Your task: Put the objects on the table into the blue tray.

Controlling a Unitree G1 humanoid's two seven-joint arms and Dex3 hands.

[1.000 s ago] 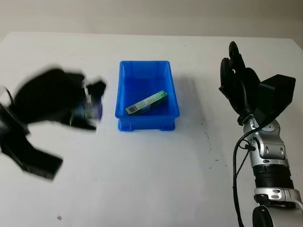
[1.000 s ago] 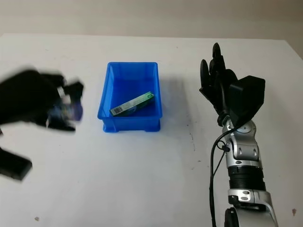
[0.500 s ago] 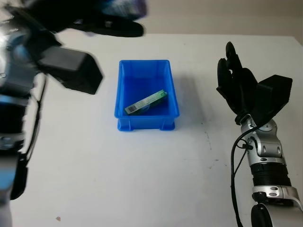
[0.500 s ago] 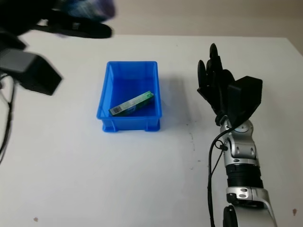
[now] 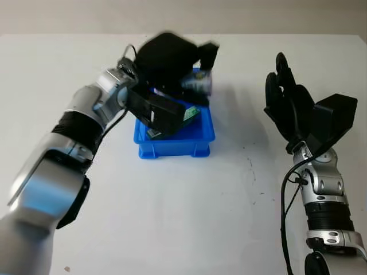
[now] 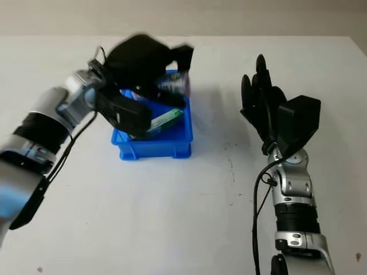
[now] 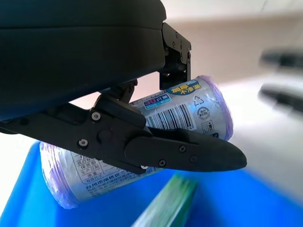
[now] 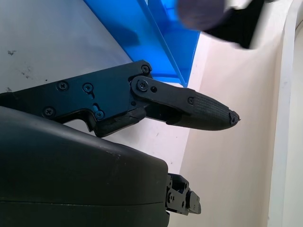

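The left hand (image 5: 172, 63) is pinching a purple-capped silver cylindrical roll (image 7: 142, 142) above the blue plastic tray (image 5: 172, 143), which is holding a green flat box (image 5: 192, 114). The right hand (image 5: 289, 106) is hovering open over the white bench (image 5: 172, 217). A release near the rim could send the roll onto the bench.

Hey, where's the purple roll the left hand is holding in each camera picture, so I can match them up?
Left eye view: purple roll above the blue tray.
Right eye view: same place.
Left wrist view: centre, gripped by the left hand.
Right wrist view: blurred, at the top edge.
Shared landmark: blue tray.

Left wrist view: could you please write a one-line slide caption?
Left hand holds a purple-wrapped roll above the blue tray, over a green box.
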